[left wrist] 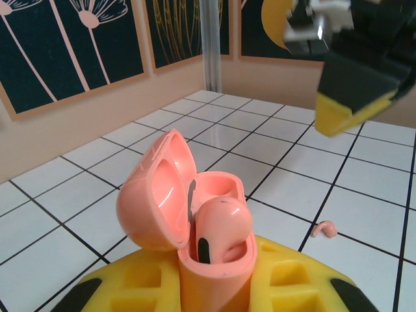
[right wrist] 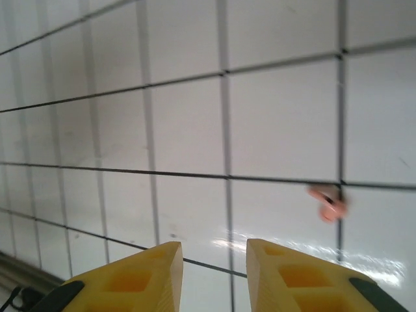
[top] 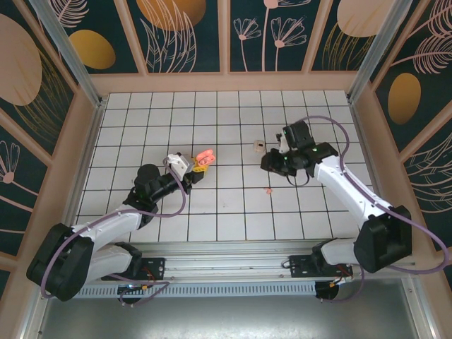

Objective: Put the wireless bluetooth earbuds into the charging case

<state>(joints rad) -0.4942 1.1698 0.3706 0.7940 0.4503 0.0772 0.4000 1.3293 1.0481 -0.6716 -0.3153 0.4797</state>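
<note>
White square tiles with dark grout cover the table (top: 212,226), which is fenced by a pale wooden border.

At the bottom centre of the left wrist view, the left gripper (left wrist: 214,289) is clamped on the base of a salmon-pink charging case (left wrist: 153,201). It holds the case upright with the lid swung open to the left. One pink earbud (left wrist: 221,224) sits in the nearer well. The well beside it looks vacant, though the lid partly shades it.

Further out, at the lower right of that view, a loose pink earbud (left wrist: 323,228) lies on a tile next to a grout line, well apart from the case.

The right gripper (right wrist: 214,260) hangs above the table with its yellow fingers parted and nothing between them. In its own camera the loose earbud sits right of centre, off to the side of the gap.

Beyond it, in the overhead view, a small beige item (top: 259,146) rests on the tiles, too small to identify. Dark floral wall panels (top: 183,35) close the background.

The step in hand looks like fetching the second pink earbud. The next move would be for the right gripper to shift until the earbud lies between its fingers, descend, pinch it and carry it to the free well.
</note>
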